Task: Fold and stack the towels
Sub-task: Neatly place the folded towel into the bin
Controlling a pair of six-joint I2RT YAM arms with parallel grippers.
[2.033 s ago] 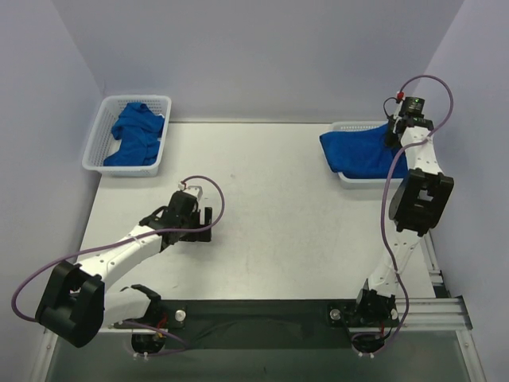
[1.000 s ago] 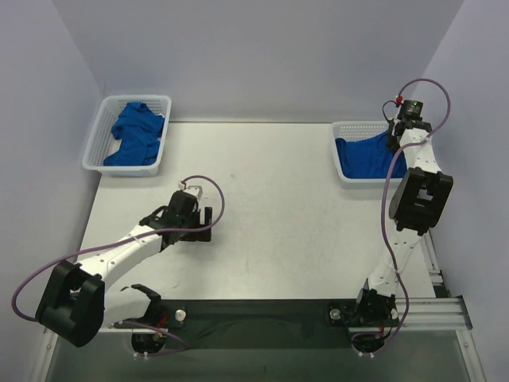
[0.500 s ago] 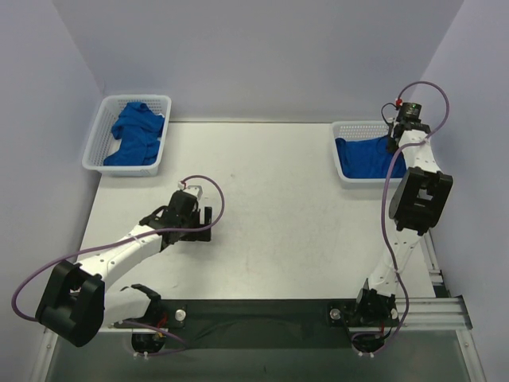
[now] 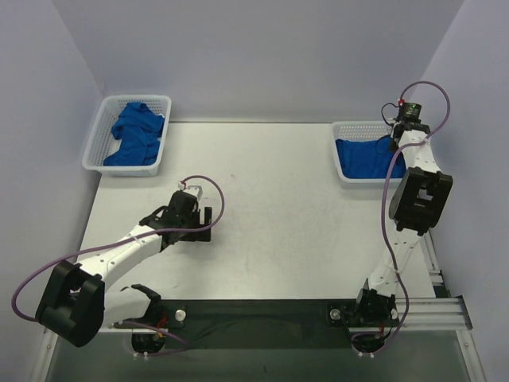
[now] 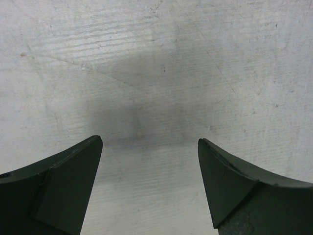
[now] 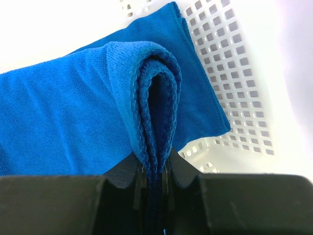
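Several layers of a folded blue towel (image 6: 149, 93) are pinched between our right jaws, with more blue cloth (image 6: 58, 122) lying flat just beyond them inside the white mesh basket (image 6: 234, 98). Our left jaws stand spread above the tabletop (image 5: 156, 73). We judge that a crooked release could let the fold spring open, or snagged cloth could follow the retreating jaws.

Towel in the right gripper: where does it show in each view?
Top external: the folded towel is in the far-right basket, with its right end at the right gripper.
Left wrist: not in it; only bare table.
Right wrist: centre frame, folded edge pinched in the shut gripper, the rest spreading left.
Shared landmark: the white mesh basket, seen in the top external and right wrist views.
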